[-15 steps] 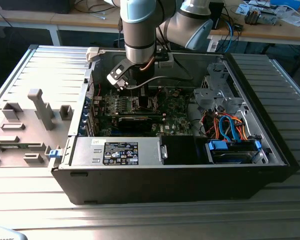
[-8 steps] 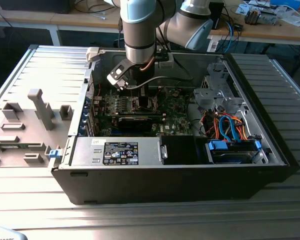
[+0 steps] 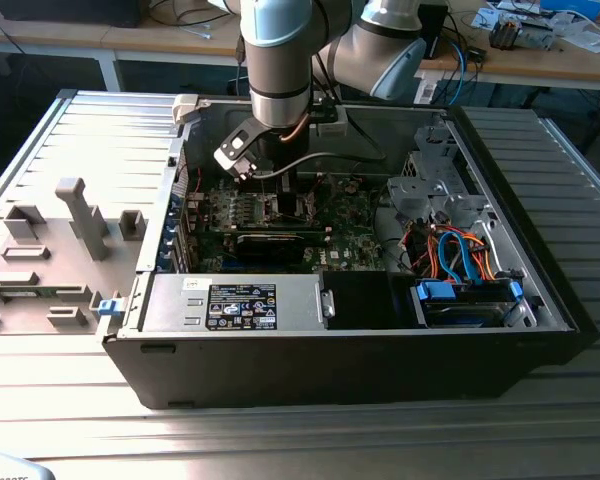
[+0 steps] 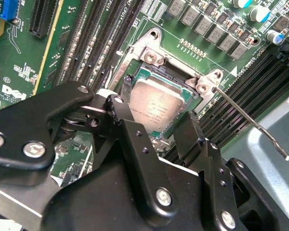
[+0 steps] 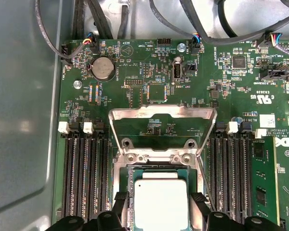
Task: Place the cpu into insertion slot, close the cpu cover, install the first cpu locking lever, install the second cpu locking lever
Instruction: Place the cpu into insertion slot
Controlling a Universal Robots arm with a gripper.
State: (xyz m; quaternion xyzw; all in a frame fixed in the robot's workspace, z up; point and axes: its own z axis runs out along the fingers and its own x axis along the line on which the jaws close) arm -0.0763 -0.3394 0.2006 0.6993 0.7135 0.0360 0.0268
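1. The cpu (image 5: 161, 204) lies flat in the insertion slot (image 5: 156, 157) on the green motherboard (image 5: 221, 86).
2. The gripper (image 5: 161, 198) straddles the cpu (whether clenched on it or released cannot be told).
3. The cpu cover (image 5: 163, 113) stands swung open, hinged beside the slot.

Matt metal cpu (image 5: 161, 204); shiny cpu cover (image 5: 162, 113).

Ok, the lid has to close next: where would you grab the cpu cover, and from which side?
Take the cpu cover by its free crossbar, the edge farthest from its hinge beside the cpu. The frame stands swung open, so that bar is lifted off the board; I'd come from above and pinch the thin plate across its faces.
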